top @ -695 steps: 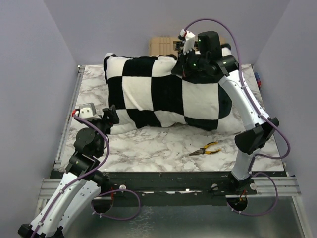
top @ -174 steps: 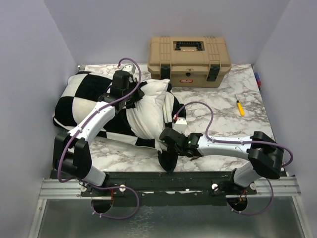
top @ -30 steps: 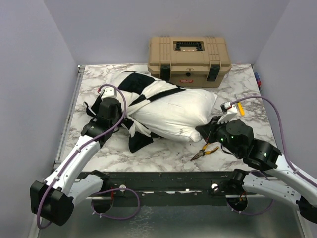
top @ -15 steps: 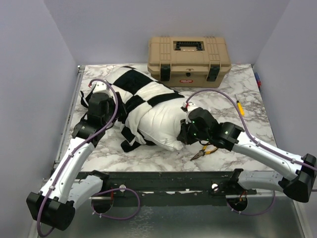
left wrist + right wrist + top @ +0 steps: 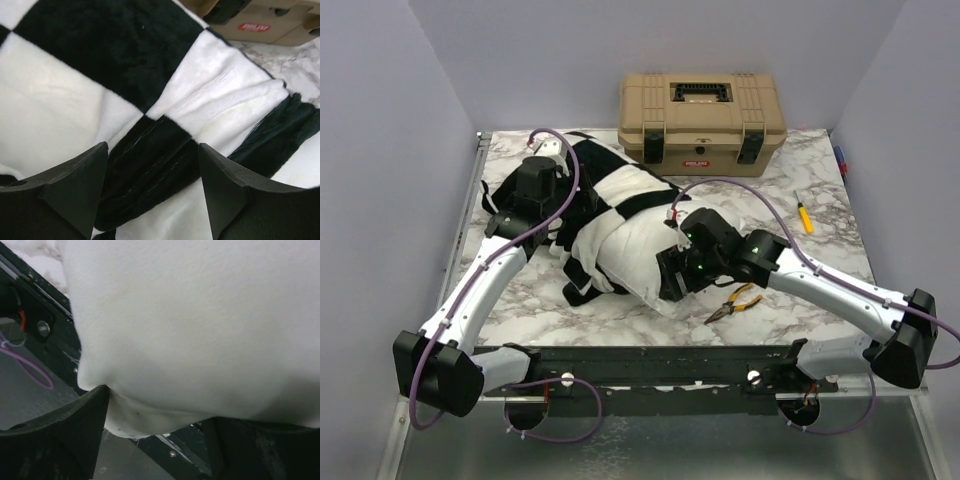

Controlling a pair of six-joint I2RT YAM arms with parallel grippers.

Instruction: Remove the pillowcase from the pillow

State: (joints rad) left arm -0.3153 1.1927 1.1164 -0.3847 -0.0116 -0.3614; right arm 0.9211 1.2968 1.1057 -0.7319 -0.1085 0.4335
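Observation:
The black and white checkered pillowcase (image 5: 605, 175) is bunched over the left part of the plain white pillow (image 5: 640, 245), which lies mid-table with its right half bare. My left gripper (image 5: 563, 205) hovers open over the pillowcase (image 5: 75, 100), with a black fold lying below and between its fingers (image 5: 80, 185); the gripper (image 5: 152, 190) holds nothing. My right gripper (image 5: 672, 280) is at the pillow's near corner. In the right wrist view its jaws stand wide, and the white pillow (image 5: 200, 315) bulges down between them around the gripper (image 5: 157, 430).
A tan toolbox (image 5: 702, 110) stands at the back edge, also in the left wrist view (image 5: 260, 25). Yellow-handled pliers (image 5: 735, 300) lie just right of the right gripper. A yellow screwdriver (image 5: 804, 216) lies far right on the marble table (image 5: 820, 180). The black front rail (image 5: 650, 360) runs below.
The left gripper closed a little and moved toward the back. The right arm came forward and down from the back of the pillow to the pillow's near corner and opened. The pillow slid left.

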